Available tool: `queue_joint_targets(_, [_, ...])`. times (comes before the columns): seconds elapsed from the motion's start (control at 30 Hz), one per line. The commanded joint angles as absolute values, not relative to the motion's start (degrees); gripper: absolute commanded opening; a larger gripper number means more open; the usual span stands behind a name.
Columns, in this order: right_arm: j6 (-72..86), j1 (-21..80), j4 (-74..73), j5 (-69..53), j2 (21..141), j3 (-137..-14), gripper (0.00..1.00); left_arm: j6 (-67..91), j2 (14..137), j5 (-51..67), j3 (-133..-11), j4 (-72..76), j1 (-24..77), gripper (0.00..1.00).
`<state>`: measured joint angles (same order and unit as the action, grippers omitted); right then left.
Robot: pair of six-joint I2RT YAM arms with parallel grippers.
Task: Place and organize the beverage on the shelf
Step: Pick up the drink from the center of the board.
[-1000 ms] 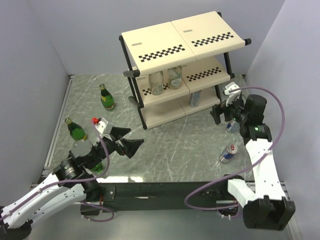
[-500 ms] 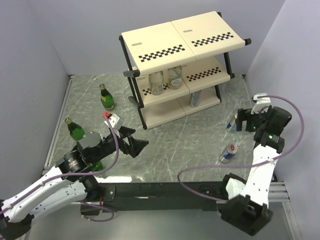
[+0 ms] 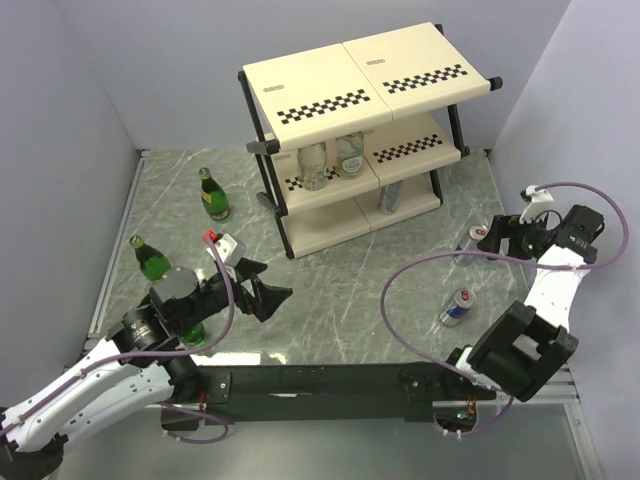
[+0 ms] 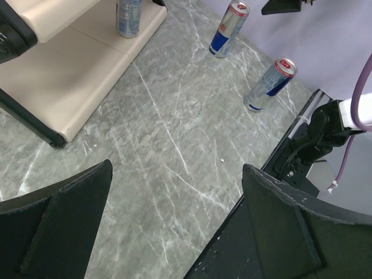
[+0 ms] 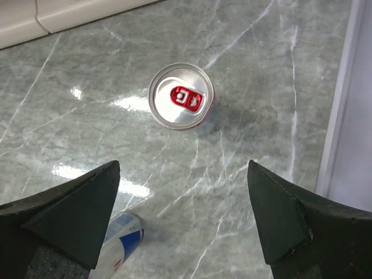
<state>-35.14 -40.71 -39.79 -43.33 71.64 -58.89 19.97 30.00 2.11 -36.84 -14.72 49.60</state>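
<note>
Shelf held two clear bottles and one can; green bottles left of it and two cans right of it stood unshelved on worktop; both jaws gaped empty.

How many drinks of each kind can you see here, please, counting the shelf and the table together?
Green bottles: 3
Clear bottles: 2
Cans: 3
Total: 8
</note>
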Motion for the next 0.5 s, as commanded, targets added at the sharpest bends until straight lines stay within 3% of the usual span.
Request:
queue_joint_targets(0.0, [-36.8, -40.9, -39.7, -46.1, 73.6, -61.0, 0.96, 18.3, 30.4, 4.9, -36.9, -13.9, 48.5, 1.00])
queue_joint_targets(0.47, [-37.1, -37.4, -24.3, -45.4, 80.8, -56.7, 0.96, 18.3, 31.6, 9.1, -36.6, -12.5, 45.4, 0.99])
